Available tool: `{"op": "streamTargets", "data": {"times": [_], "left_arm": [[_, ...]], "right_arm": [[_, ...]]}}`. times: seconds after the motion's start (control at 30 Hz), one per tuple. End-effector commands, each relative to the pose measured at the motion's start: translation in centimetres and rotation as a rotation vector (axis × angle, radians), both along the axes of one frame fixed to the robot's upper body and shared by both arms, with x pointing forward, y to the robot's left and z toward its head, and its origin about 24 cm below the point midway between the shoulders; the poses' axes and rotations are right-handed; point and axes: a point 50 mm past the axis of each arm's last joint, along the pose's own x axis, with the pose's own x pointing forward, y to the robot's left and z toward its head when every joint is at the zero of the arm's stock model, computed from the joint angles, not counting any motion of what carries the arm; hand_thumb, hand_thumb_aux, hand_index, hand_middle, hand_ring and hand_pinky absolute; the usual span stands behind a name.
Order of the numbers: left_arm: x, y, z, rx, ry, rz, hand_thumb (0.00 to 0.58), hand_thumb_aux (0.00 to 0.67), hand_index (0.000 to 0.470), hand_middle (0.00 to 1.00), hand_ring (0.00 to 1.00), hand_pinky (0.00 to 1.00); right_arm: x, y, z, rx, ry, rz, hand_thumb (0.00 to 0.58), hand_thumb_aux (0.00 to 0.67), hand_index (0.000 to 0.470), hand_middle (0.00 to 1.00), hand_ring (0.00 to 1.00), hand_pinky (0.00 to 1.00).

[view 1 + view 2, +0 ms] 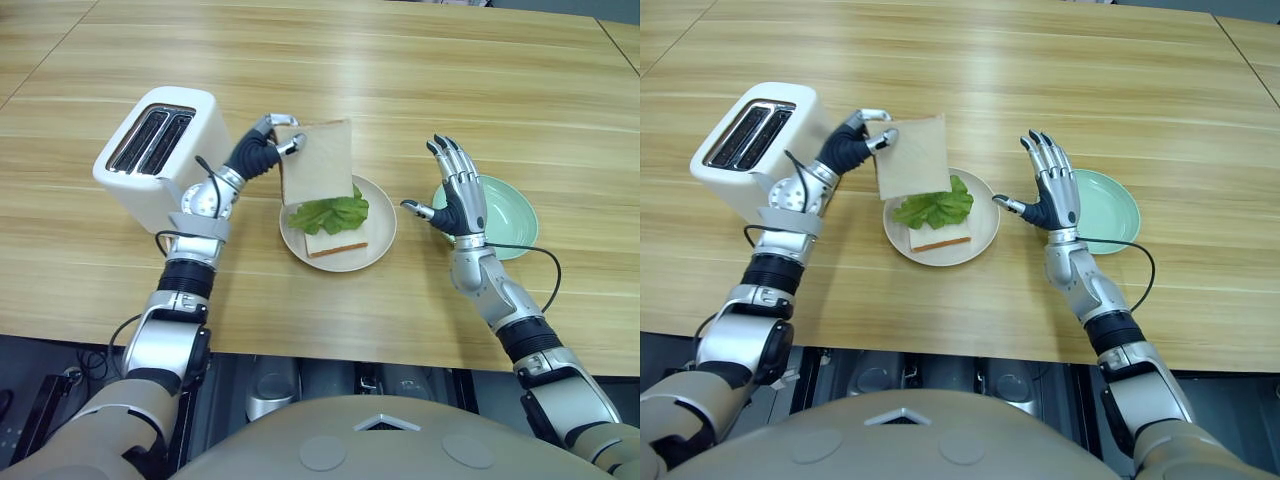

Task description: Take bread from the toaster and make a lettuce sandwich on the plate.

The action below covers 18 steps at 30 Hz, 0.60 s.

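My left hand (262, 146) is shut on a slice of bread (316, 160), holding it upright just above the far left side of the beige plate (381, 237). On that plate lies another bread slice (335, 243) with a green lettuce leaf (332, 213) on top. The white toaster (160, 156) stands at the left, its two slots looking empty. My right hand (455, 192) hovers open, fingers spread upward, just right of the plate and in front of a green bowl.
A pale green bowl (512, 215) sits right of the plate, partly behind my right hand. The wooden table (400, 70) stretches far back; its front edge runs close below the plate. A black cable (548, 270) loops off my right forearm.
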Motion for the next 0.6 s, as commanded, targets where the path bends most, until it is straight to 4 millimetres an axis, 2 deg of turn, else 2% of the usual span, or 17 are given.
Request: {"op": "streamTargets", "data": {"times": [0.03,0.33,0.6], "left_arm": [[-0.1,-0.8,-2.1,0.015,0.084,-0.015,0.580,0.670,0.460,1.00,1.00,1.00],[-1.0,-2.1,-5.2,0.029,0.199,-0.050,0.580,0.670,0.460,1.00,1.00,1.00],[-1.5,-2.7,-6.3,0.025,0.240,-0.077,0.580,0.670,0.460,1.00,1.00,1.00]], "right_arm": [[-0.4,0.9,0.0,-0.001,0.003,0.036,0.000,0.000,0.000,0.00,0.00,0.00],[-1.5,3.5,-0.8,-0.022,0.024,0.143,0.000,0.000,0.000,0.00,0.00,0.00],[-2.5,5.5,-1.6,-0.072,0.033,0.217,0.000,0.000,0.000,0.00,0.00,0.00]]}}
